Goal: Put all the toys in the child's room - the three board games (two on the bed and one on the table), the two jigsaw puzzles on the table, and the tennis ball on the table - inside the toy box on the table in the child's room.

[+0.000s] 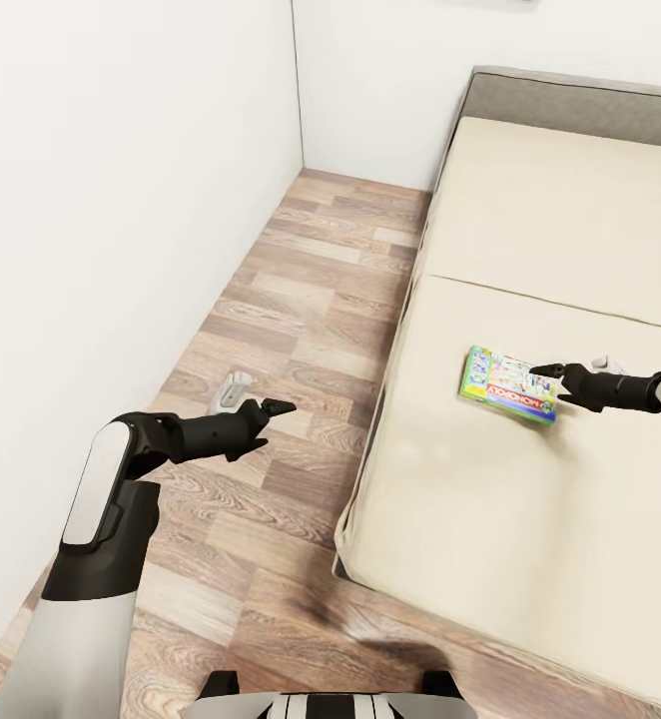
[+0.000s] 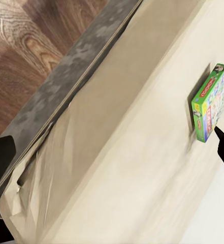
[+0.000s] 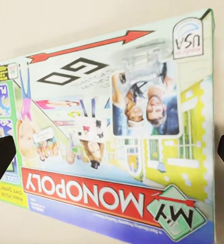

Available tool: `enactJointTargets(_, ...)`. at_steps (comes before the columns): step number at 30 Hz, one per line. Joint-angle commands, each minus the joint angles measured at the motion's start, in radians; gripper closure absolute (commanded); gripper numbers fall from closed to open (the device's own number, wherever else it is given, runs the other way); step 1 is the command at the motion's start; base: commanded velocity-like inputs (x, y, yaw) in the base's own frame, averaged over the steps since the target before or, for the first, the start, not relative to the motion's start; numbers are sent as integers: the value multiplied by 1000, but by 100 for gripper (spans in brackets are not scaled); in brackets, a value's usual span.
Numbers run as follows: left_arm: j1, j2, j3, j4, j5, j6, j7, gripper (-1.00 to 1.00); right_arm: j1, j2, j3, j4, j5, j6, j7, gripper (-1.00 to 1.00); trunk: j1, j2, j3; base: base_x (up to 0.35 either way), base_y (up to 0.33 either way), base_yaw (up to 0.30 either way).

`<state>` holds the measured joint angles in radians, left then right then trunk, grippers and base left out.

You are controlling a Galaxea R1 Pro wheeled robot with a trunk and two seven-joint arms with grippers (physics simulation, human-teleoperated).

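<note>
A green "My Monopoly" board game [image 1: 507, 384] lies flat on the cream bed [image 1: 530, 220], toward its left side. My right gripper [image 1: 547, 372] hovers just above the box's right end, open, with nothing between its fingers. In the right wrist view the box lid [image 3: 117, 127] lies close below the gripper [image 3: 112, 152], with one dark fingertip [image 3: 0, 157] at each side. My left gripper [image 1: 281, 407] is held open over the wooden floor, left of the bed. The left wrist view looks across the mattress edge to the game box [image 2: 209, 101].
The bed's grey frame [image 1: 370, 439] runs along the wooden floor strip [image 1: 301, 330] between the bed and the white wall [image 1: 121, 200]. A small pale object [image 1: 233, 389] lies on the floor near my left gripper. A grey headboard [image 1: 580, 100] closes the far end.
</note>
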<state>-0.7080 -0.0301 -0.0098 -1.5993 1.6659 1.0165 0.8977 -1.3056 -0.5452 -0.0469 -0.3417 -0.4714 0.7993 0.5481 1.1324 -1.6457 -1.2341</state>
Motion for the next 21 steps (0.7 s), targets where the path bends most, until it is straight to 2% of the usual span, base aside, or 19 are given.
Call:
enactJointTargets(1, -1, 0, 1, -1, 9, 2, 10, -100, 0, 0, -5, 0, 2, 6, 2, -100, 0, 0, -1, 0, 0, 5)
enactJointTargets(15, -1, -1, 1, -1, 8, 2, 10, -100, 0, -1, -5, 0, -2, 6, 3, -100, 0, 0, -1, 0, 0, 3)
enactJointTargets(21, -1, -1, 1, -1, 8, 2, 10, -100, 0, 0, -4, 0, -3, 6, 3, -100, 0, 0, -1, 0, 0, 80)
